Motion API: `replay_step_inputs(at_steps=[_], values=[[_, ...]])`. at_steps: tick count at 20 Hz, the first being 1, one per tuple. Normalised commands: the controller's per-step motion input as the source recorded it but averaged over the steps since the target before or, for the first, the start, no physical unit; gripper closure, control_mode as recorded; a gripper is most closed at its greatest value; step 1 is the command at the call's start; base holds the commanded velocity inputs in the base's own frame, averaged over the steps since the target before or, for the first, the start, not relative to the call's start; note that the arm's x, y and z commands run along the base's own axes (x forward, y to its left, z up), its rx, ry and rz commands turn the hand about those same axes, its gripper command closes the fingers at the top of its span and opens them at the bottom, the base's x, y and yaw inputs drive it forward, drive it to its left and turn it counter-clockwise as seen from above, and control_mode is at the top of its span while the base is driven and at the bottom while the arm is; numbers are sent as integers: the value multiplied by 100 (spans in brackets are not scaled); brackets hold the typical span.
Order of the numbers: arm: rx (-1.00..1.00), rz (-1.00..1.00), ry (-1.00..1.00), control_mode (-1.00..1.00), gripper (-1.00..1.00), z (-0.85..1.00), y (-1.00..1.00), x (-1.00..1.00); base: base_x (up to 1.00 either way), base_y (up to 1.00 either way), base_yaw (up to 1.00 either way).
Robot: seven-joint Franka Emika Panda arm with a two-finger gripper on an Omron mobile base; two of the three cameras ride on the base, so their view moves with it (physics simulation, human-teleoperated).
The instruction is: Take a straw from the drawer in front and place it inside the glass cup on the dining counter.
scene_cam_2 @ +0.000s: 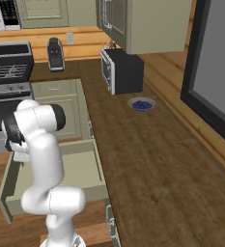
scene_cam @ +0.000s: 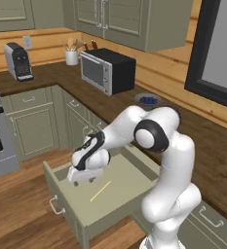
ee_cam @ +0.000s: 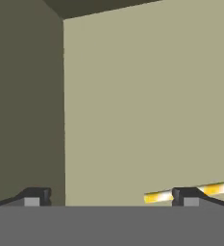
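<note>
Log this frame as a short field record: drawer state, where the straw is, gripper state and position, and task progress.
drawer: sage-green cabinet drawer pulled open below the dark wood worktop
straw: thin pale-yellow straw lying flat on the drawer bottom, not held
gripper: two-finger gripper open, inside the drawer just above its bottom, beside the straw's end toward the drawer front
hand view: one end of the straw by one fingertip
progress: straw not yet grasped
</note>
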Motion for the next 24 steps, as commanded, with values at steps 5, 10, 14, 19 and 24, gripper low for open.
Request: replay_step_inputs(at_steps=[5, 10, 14, 19, 24], values=[[0, -36, 9, -100, -100, 3, -96, 0, 0, 0, 0], [-6, -20, 7, -100, -100, -6, -54, 9, 0, 0, 0], [-8, -15, 8, -100, -100, 0, -32, 34, 0, 0, 0], [-6, -14, 7, -100, -100, 0, -5, 32, 0, 0, 0], [-4, -14, 2, -100, -100, -24, 12, 16, 0, 0, 0]])
